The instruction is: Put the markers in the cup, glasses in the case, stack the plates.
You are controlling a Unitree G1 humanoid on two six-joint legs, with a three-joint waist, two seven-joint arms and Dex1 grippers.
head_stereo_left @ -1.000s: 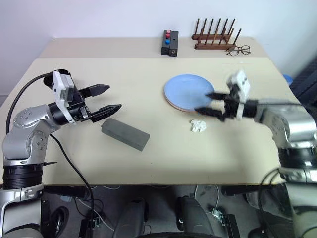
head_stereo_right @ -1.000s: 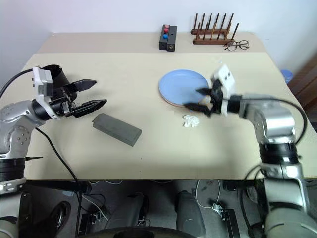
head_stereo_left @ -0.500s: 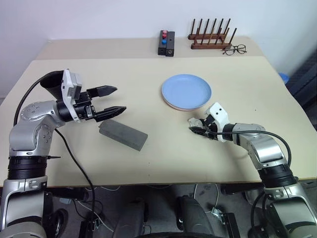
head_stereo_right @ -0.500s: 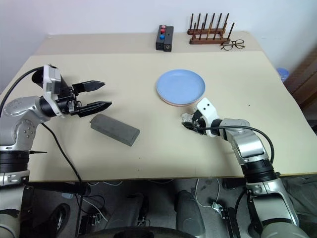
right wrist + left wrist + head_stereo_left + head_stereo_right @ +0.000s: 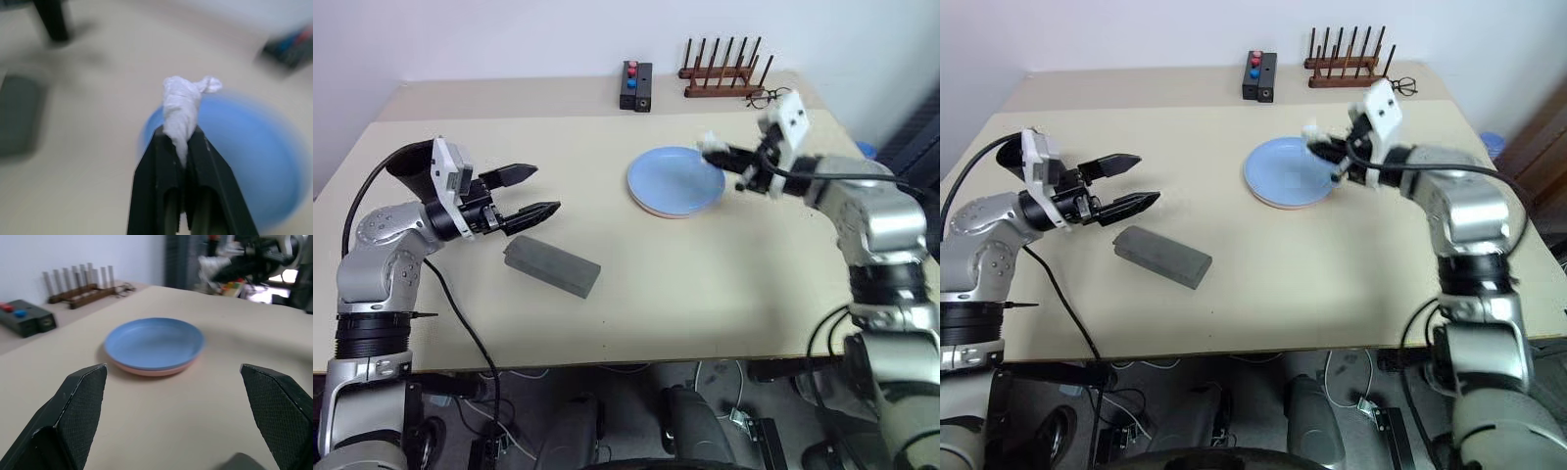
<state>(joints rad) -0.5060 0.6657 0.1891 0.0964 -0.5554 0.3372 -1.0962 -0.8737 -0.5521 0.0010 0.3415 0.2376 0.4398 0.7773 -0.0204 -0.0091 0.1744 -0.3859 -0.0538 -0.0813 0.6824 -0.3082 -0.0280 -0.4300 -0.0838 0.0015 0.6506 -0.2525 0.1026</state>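
The grey glasses case [image 5: 552,266] lies closed on the table [image 5: 705,284], just below and beside the left gripper [image 5: 540,193]. That gripper hangs with its jaws wide apart and nothing between them. The case's long axis runs diagonally, from its far-left end toward its near-right end. The left arm is by far the nearer to it. Farther off, the blue plate [image 5: 672,177] sits stacked on the pink plate [image 5: 146,371]. Above the stack's right rim, the right gripper [image 5: 179,139] is clamped on a crumpled white tissue [image 5: 183,103].
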